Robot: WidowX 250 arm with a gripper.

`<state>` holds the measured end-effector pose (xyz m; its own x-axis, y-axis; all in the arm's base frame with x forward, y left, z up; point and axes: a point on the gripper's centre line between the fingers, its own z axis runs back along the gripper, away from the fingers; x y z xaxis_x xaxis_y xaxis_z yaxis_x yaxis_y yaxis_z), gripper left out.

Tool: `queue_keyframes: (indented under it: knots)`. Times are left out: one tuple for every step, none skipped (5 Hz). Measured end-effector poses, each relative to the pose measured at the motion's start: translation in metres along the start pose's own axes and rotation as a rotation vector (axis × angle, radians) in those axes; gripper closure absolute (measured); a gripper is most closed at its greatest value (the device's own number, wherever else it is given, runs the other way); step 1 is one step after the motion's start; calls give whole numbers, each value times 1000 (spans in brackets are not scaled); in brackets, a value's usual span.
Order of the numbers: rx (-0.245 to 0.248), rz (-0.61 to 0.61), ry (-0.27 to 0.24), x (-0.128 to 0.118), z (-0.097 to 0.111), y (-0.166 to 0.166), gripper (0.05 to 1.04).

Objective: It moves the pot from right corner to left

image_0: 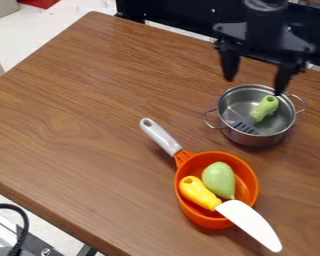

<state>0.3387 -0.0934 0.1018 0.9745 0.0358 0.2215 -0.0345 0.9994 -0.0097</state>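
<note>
We see the silver pot [239, 134] upright near the table's [89, 100] far edge, toward the right. Its handles make one line left to right, the right handle nearer this edge. The gripper's [255, 87] fingers are released and apart, by the pot's far rim.

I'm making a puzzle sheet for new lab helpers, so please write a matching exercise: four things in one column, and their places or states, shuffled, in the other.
Things
1. pot
2. spatula
3. knife
4. hand

Places and states
A. white blade sticking out past the rim of the orange pan
B. open, fingers pointing down
C. standing upright, with two loop handles
D. slotted, green-handled, lying inside the metal vessel

Right pairs: 1-C, 2-D, 3-A, 4-B
</note>
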Motion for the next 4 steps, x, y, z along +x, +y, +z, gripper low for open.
queue_keyframes:
  knots:
    - [-9,16,52,3,-15,-14,86]
    - [-62,21,51,8,-21,-25,86]
    - [-138,25,67,12,-24,-27,86]
    - [-158,26,83,16,-30,-31,86]
